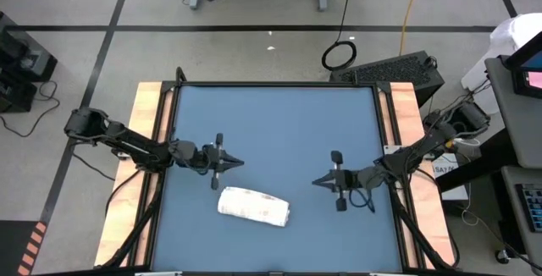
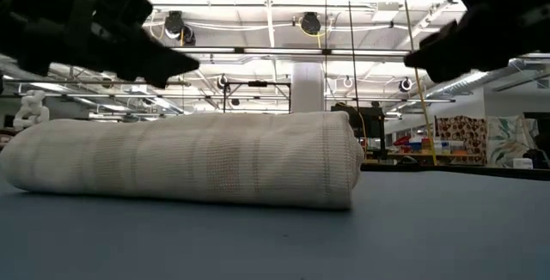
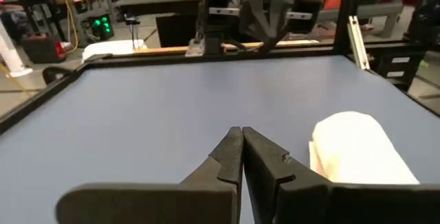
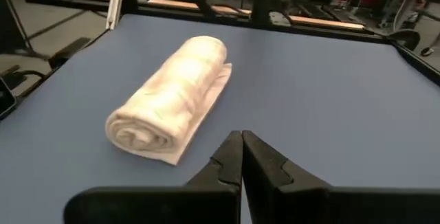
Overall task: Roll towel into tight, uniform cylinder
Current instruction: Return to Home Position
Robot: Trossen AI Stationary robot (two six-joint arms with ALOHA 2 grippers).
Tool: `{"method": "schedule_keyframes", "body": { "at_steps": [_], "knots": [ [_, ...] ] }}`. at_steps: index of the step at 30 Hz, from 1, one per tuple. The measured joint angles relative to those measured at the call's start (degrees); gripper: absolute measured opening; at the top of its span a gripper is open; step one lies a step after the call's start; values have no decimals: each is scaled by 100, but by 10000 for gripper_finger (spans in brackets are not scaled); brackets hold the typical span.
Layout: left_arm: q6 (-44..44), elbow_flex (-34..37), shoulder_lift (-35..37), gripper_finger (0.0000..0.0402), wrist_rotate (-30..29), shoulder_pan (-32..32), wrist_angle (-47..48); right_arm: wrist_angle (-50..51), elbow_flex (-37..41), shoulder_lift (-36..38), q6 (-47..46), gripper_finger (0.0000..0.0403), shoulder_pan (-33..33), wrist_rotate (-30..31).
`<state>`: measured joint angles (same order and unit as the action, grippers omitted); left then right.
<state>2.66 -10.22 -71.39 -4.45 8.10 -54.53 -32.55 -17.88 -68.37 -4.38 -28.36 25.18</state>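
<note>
Towel [image 1: 254, 207]: rolled up into a cylinder and lying on its side on the blue mat [image 1: 279, 115]. It sits toward the near edge of the table [image 1: 146, 140], about mid-width, with its long axis running left to right and slightly skewed. The right wrist view shows the spiral end of the roll [image 4: 172, 100], with the outer loose edge lying as a flat flap along one side on the mat. From table height the roll [image 2: 189, 155] rests flat, and one end looks rounder and lower than the other.

Left end effector [image 1: 235, 162]: fingers [image 3: 230, 152] pressed together with nothing between them. It is held over the mat just left of and beyond the towel, not touching it. In its wrist view the towel [image 3: 357, 148] lies off to one side of the fingertips.

Right end effector [image 1: 317, 181]: fingers [image 4: 230, 157] also pressed together and holding nothing. It sits to the right of the towel and apart from it. The two tips point toward each other across the middle of the mat.

Surroundings: nothing else lies on the mat near the roll. Off the table, on the floor beyond the far edge, lie a black cable loop [image 1: 339, 54] and a dark flat case [image 1: 398, 69].
</note>
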Motion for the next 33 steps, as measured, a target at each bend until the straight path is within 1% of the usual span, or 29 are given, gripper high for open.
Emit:
{"method": "schedule_keyframes", "body": {
  "at_steps": [4, 8, 13, 20, 23, 26, 28, 33],
  "knots": [
    [-180, 430, 0, 15, -123, -21, -447, -734, 570, 62, -62, 0, 40, -5],
    [-247, 681, 0, 15, -161, -112, -543, -1398, 1101, 61, -133, 0, 42, 37],
    [-346, 976, -1, 15, -174, -232, -1014, -2463, 1682, 62, 70, 0, 42, 6],
    [-280, 988, 24, 15, -149, -410, -1086, -2370, 1713, 93, 498, 0, 107, -7],
    [-165, 990, 185, 15, -42, -503, -1046, -2370, 1709, 112, 665, 0, 231, 4],
    [-84, 990, 481, 15, -26, -603, -794, -2113, 1709, 172, 675, 0, 410, 4],
    [-82, 990, 744, 15, -24, -633, -511, -1760, 1711, 282, 548, 0, 501, 1],
    [-77, 990, 1524, 15, -24, -634, 231, -851, 1711, 808, 315, 0, 673, -5]
  ]
}}
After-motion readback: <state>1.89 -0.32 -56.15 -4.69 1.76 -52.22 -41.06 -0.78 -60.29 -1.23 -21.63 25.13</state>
